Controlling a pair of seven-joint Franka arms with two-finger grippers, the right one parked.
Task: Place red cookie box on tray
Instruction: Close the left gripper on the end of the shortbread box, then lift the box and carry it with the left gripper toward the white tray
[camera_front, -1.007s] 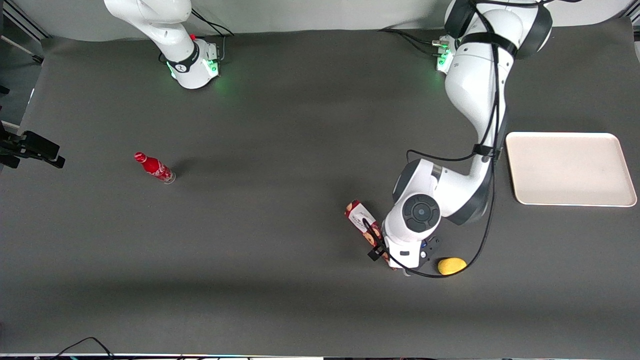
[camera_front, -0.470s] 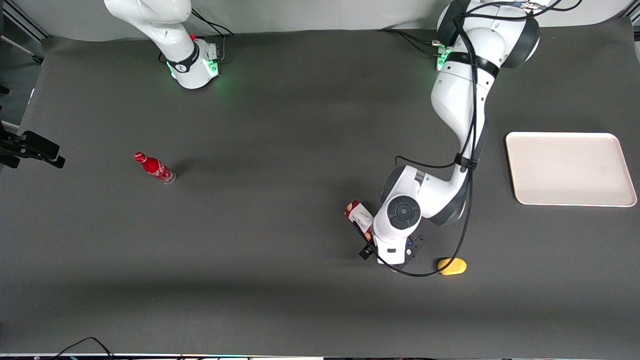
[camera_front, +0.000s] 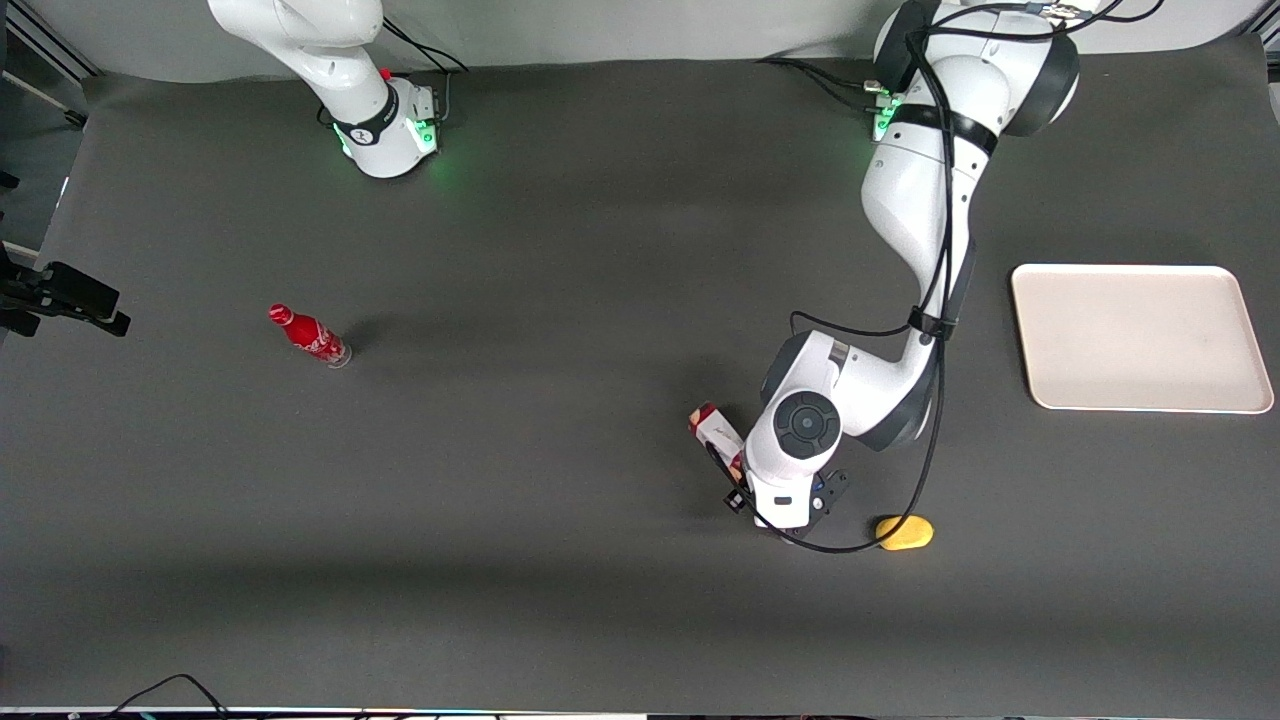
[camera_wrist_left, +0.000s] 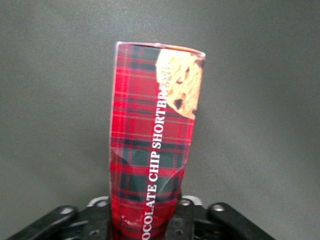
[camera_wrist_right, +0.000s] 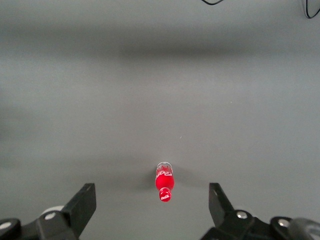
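The left arm's gripper (camera_front: 762, 500) is hanging low over the dark bench (camera_front: 560, 560), toward the working arm's end and nearer the front camera than the tray, its wrist housing covering most of what it is holding. Its jaws are clamped on the red cookie box (camera_front: 716, 428), whose white-labelled end is poking out from under the wrist, pointing toward the parked arm's end of the bench. In the wrist view the box (camera_wrist_left: 150, 150) is jutting straight out from the gripper (camera_wrist_left: 148, 220), its red tartan side reading "CHIP SHORTBREAD" in white letters, a cookie picture at the outer end, and the card looking slightly dented near the grip. Whether the box is touching the bench or hanging just above it cannot be told.

The tray (camera_front: 1140, 338) is lying flat and bare on the bench, well apart from the box, farther out toward the working arm's end. A small yellow object (camera_front: 905, 532) is lying on the bench just beside the gripper, a black cable looping down to it. A small red bottle (camera_front: 308, 336) is standing well apart toward the parked arm's end, and is showing in the right wrist view too (camera_wrist_right: 164, 182).
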